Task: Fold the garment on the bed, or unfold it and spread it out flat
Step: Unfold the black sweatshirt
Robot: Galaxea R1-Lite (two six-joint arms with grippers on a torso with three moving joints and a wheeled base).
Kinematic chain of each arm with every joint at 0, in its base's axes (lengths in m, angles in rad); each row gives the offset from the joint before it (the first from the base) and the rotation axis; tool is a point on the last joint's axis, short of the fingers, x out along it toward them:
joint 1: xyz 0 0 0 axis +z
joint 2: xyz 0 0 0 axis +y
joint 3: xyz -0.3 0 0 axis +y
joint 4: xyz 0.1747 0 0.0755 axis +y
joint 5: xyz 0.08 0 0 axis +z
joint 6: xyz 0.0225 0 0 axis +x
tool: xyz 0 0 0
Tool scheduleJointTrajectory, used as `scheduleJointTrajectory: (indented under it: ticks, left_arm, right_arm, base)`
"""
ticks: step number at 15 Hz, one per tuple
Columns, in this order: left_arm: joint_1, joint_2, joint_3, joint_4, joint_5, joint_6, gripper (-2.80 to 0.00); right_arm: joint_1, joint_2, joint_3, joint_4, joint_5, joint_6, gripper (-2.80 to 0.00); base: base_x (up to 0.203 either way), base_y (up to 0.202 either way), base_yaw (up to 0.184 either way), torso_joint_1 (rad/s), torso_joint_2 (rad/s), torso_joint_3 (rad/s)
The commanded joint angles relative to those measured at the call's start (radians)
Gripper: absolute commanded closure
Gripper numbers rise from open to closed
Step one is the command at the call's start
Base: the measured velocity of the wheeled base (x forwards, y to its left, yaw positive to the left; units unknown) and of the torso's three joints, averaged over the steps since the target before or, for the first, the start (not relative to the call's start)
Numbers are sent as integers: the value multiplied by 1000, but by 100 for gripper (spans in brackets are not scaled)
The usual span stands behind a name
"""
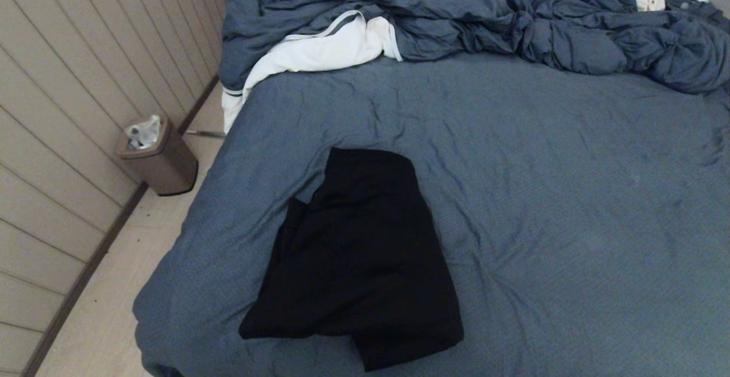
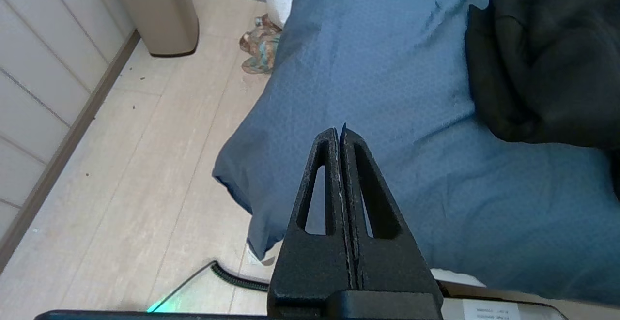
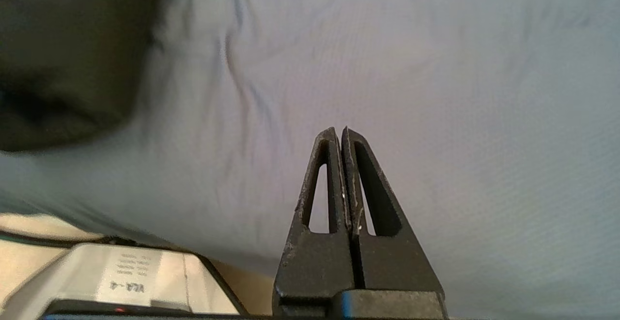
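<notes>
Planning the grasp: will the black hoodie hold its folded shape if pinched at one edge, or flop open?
Probably flops: the hoodie lies in soft, loose folds, so a lifted edge should drape and the layers peel apart. Looks light for its size, with no stiff parts visible. Pushed, it would likely bunch and drag the wrinkled sheet of the bed rather than slide.

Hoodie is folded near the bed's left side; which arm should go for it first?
Probably left. The hoodie lies left of centre on the bed. The left end effector, shut, sits near the bed's left corner; the right end effector, shut, faces bare sheet.
</notes>
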Motion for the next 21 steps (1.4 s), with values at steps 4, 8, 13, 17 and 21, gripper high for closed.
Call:
scheduleJointTrajectory:
  ticks: [4, 8, 13, 17, 21]
  left_arm:
    - [0, 1, 0, -1, 2, -4, 0]
    - [0, 1, 0, -1, 2, -5, 0]
    - [0, 1, 0, -1, 2, -1, 0]
    - [1, 1, 0, -2, 2, -4, 0]
    - [1, 1, 0, -2, 2, -4, 0]
  right_arm:
    - [3, 442, -354, 81, 19, 3, 0]
    - [4, 774, -654, 105, 26, 8, 0]
    - [95, 1099, -1081, 275, 26, 86, 0]
    - [264, 1380, -1426, 508, 22, 192, 0]
    - [424, 1625, -1637, 673, -61, 237, 0]
  base:
    - [0, 0, 0, 0, 0, 0]
    - [0, 0, 0, 0, 0, 0]
    - [0, 0, 0, 0, 0, 0]
    - [0, 0, 0, 0, 0, 0]
    - [0, 0, 0, 0, 0, 0]
